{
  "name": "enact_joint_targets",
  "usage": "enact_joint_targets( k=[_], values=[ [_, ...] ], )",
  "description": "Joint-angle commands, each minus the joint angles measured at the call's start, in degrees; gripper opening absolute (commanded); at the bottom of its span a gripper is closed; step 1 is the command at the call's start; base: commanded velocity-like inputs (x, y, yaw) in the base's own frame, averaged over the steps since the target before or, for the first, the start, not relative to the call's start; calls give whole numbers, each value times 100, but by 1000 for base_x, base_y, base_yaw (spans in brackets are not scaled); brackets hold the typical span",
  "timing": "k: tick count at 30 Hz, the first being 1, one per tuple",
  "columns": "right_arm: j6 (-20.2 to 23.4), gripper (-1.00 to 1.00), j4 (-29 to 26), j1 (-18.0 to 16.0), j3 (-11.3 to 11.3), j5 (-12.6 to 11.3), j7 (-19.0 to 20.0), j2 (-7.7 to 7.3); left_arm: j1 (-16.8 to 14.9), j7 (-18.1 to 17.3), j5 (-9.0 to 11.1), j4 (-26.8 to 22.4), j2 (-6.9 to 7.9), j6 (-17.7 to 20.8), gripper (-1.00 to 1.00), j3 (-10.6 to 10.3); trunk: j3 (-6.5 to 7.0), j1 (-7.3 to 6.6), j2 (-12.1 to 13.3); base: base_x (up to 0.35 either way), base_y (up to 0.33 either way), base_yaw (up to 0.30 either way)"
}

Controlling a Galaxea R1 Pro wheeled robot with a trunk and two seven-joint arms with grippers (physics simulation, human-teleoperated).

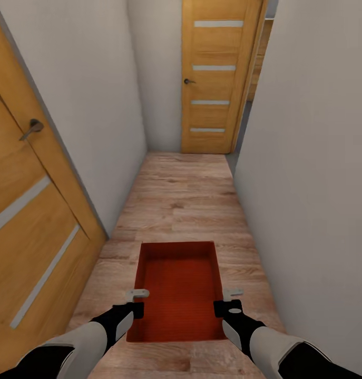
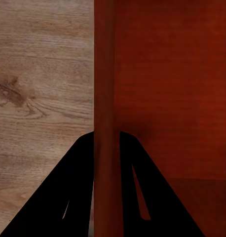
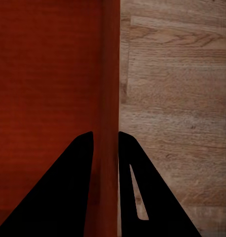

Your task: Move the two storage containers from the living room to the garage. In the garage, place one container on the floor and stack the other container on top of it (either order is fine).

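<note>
At the far left stands a door [image 1: 28, 221] of orange wood with pale slits and a lever handle; no writing can be read on it, nor on anything else here. Next comes the left gripper [image 1: 137, 302], clamped on the left wall of the bin [image 1: 181, 284]: in the left wrist view its two dark fingers [image 2: 68, 197] sit one on each side of that wall [image 2: 105, 98]. The bin is carried low over the wood floor [image 1: 186, 189] of a narrow corridor, midway between the arms, its long axis pointing straight ahead, away from the robot. The right gripper [image 1: 227, 302] pinches the opposite wall in the same way (the right wrist view shows its fingers [image 3: 142, 197] straddling the rim [image 3: 110, 74]). Both arms are equally near, so the carry depends on keeping the two grips level. Whether the bin clears the floor or grazes it is hard to judge from above. Ahead, right of centre, is a second slit door [image 1: 217, 79], seemingly ajar at its right edge.
</note>
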Motion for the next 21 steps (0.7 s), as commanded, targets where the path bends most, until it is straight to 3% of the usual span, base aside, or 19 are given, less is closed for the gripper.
enact_joint_targets(
  k=[1, 21],
  values=[
    [-24, -100, 115, -3, -22, -127, -18, 4, -1, 51, -53, -31, 143, -81, -100, -126, -4, 3, -2, 323, 0, -8],
    [-31, -100, 112, -3, -22, -127, -21, 0, -1, 51, -52, -31, 143, -82, -100, -126, -4, 3, -2, 323, 0, -1]
  ],
)
